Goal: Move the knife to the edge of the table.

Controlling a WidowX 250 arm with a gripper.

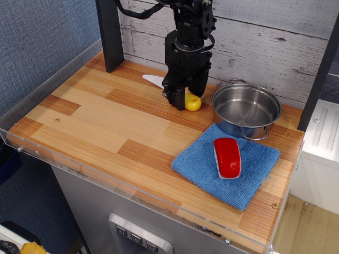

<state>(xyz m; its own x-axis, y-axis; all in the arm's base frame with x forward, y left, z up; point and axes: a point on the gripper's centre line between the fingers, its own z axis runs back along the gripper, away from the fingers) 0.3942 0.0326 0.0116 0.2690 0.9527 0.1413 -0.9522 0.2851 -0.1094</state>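
The knife lies on the wooden table (95,121) near the back wall. Its white blade (153,80) points left and the end of its yellow handle (194,102) points right. My black gripper (186,94) is down at the table over the middle of the knife and hides that part. Its jaws are open, one finger on the near side of the handle and one on the far side. I cannot tell whether the fingers touch the handle.
A steel pot (247,110) stands just right of the knife. A blue cloth (201,164) with a red-and-white oblong object (227,156) lies at the front right. A black post (109,34) stands at the back left. A clear rim (106,180) edges the table.
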